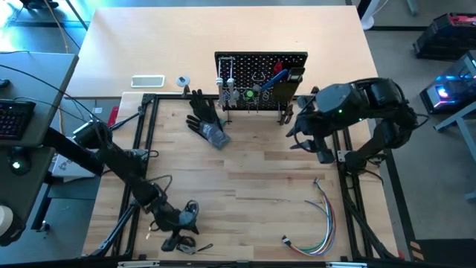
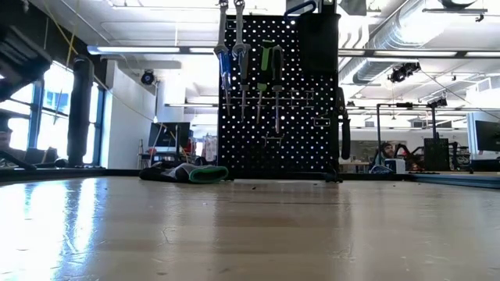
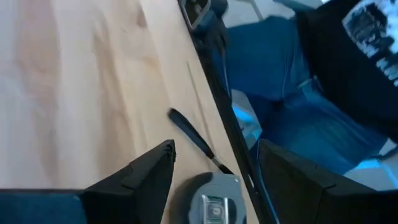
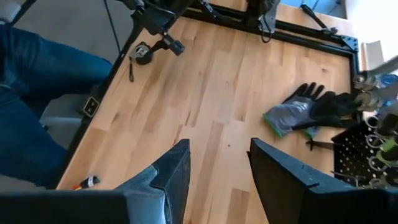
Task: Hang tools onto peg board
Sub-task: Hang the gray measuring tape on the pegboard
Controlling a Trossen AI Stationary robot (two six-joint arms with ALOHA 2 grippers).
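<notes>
Tools point(image 1: 253, 93) already hung in a row on the peg board point(image 1: 260, 63), well apart from both sets of fingers. Low at the near table edge, the left gripper point(image 3: 214, 165) stood part-open, a round grey tool point(image 3: 211, 199) and a slim black tool point(image 3: 193, 140) between its fingers, likely next to collect. Beside the board, the right gripper point(image 4: 219, 162) waited part-open, holding nothing.

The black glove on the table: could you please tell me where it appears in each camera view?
High view: the black glove lies left of the peg board's foot.
Low view: it lies flat on the table, at the board's lower left.
Left wrist view: not in it.
Right wrist view: it lies at the right, by the board's corner.
Shared landmark: the peg board.
</notes>
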